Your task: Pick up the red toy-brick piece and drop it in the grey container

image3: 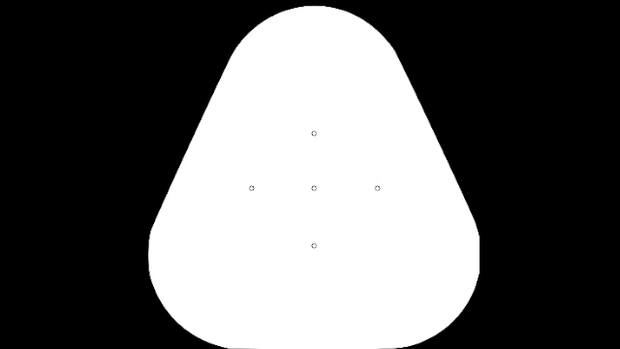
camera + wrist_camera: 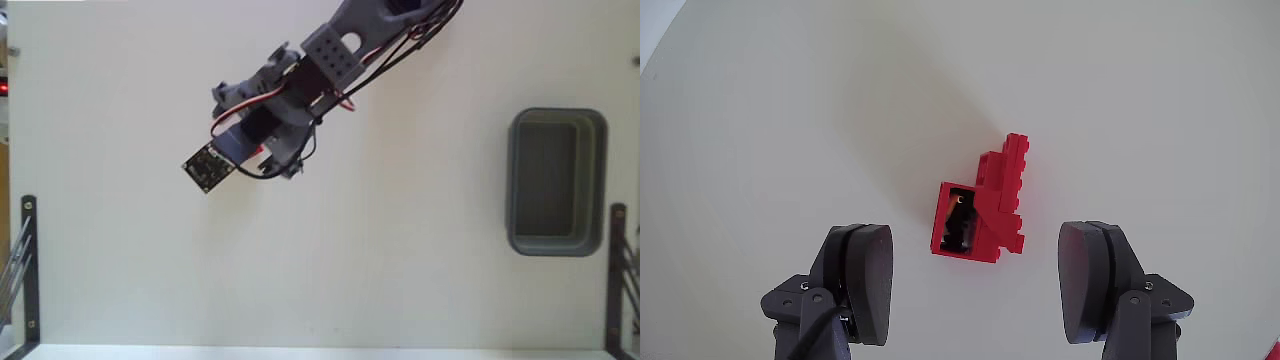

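In the wrist view the red toy-brick piece [image 2: 985, 210] lies on the white table, stepped and lumpy, with a dark hollow on its left side. My gripper [image 2: 980, 285] is open. Its two dark fingers [image 2: 865, 280] stand left and right of the piece's near end without touching it. In the fixed view the arm [image 2: 300, 90] reaches down from the top and covers the piece, of which only a red sliver [image 2: 262, 152] shows. The grey container [image 2: 557, 182] sits far off at the right edge, with nothing in it.
Black metal frames stand at the lower left [image 2: 25, 260] and lower right [image 2: 618, 270] table corners in the fixed view. The white tabletop [image 2: 400, 250] stretches bare between the arm and the container.
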